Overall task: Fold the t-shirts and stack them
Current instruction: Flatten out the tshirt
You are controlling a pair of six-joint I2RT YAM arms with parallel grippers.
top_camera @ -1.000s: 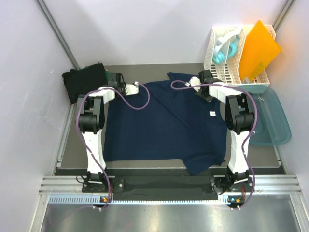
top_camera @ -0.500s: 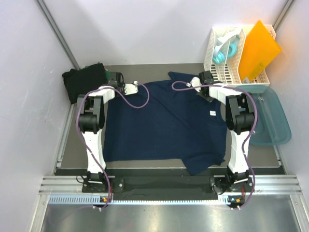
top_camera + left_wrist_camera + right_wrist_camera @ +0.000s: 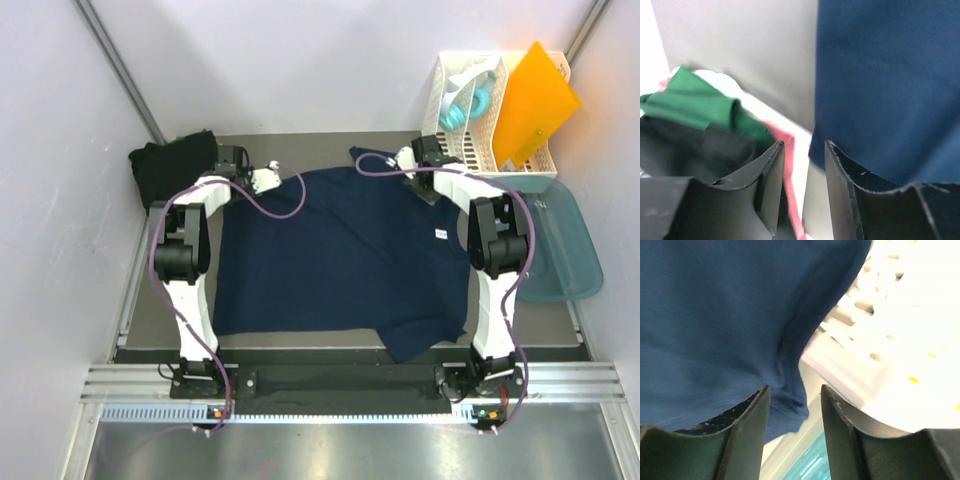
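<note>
A navy t-shirt [image 3: 340, 255] with a small white neck label [image 3: 440, 234] lies spread flat on the table. A pile of dark shirts [image 3: 170, 168] sits at the far left corner. My left gripper [image 3: 230, 160] is at the navy shirt's far left corner, next to the pile. In the left wrist view it [image 3: 802, 145] is open and empty, with the navy edge [image 3: 885, 80] to its right and green cloth [image 3: 695, 102] and black cloth [image 3: 705, 150] to its left. My right gripper [image 3: 428, 152] is at the far right shoulder, by the collar. It [image 3: 794, 388] is open, with the navy shoulder corner [image 3: 790, 375] between its fingers.
A white slotted rack [image 3: 470, 120] with an orange folder [image 3: 535, 105] stands at the back right. A teal tub [image 3: 560, 240] lies right of the shirt. Both show in the right wrist view: the rack [image 3: 875, 340] and the tub [image 3: 815, 465]. Walls close in the left and back.
Both grippers have moved a little towards the far edge. The left arm has lifted a little beside the dark pile. The navy shirt lies much as before.
</note>
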